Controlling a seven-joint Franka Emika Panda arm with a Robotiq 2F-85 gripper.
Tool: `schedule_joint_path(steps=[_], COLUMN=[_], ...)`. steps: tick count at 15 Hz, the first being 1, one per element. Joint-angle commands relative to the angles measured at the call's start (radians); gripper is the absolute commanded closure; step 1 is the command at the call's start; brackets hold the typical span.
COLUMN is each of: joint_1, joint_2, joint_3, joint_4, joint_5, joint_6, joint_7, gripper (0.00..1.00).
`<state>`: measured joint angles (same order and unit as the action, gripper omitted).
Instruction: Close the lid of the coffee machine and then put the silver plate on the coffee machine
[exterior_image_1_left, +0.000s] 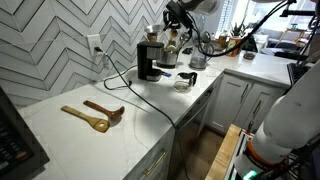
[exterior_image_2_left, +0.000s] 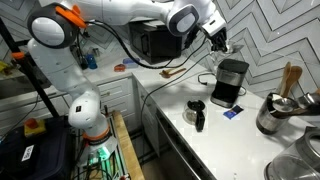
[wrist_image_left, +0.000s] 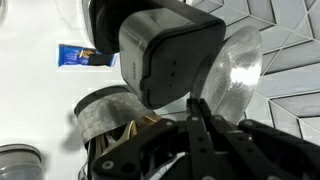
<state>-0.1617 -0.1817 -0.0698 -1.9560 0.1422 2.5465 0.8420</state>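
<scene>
The black coffee machine (wrist_image_left: 170, 55) stands on the white counter by the tiled wall, its flat lid (wrist_image_left: 185, 22) lying down shut on top. It shows in both exterior views (exterior_image_1_left: 150, 62) (exterior_image_2_left: 231, 82). My gripper (wrist_image_left: 200, 108) is shut on the rim of the silver plate (wrist_image_left: 237, 72) and holds it on edge, tilted, just above and beside the machine's top. In the exterior views the gripper (exterior_image_1_left: 166, 28) (exterior_image_2_left: 221, 42) hovers over the machine. The plate does not touch the lid.
A glass carafe (exterior_image_1_left: 186, 81) (exterior_image_2_left: 197, 113) stands in front of the machine. A metal pot of wooden utensils (wrist_image_left: 108, 115) (exterior_image_2_left: 279, 110) is nearby. A blue packet (wrist_image_left: 80, 55) lies on the counter. Two wooden spoons (exterior_image_1_left: 92, 115) lie further off. A power cord (exterior_image_1_left: 135, 88) trails across.
</scene>
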Motion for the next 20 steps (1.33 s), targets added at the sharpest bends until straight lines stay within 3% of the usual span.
schedule_joint_path(steps=[1,9,20], joint_1=[0.007,0.018,0.014], joint_2=[-0.032,-0.011,0.047], joint_3=[-0.024,-0.047,-0.065], joint_4=[-0.067,-0.119,-0.080], joint_5=[0.086,0.264,0.340], joint_6=[0.062,0.103,0.065], joint_7=[-0.009,-0.035,-0.105], gripper=[0.99,0.99,0.99])
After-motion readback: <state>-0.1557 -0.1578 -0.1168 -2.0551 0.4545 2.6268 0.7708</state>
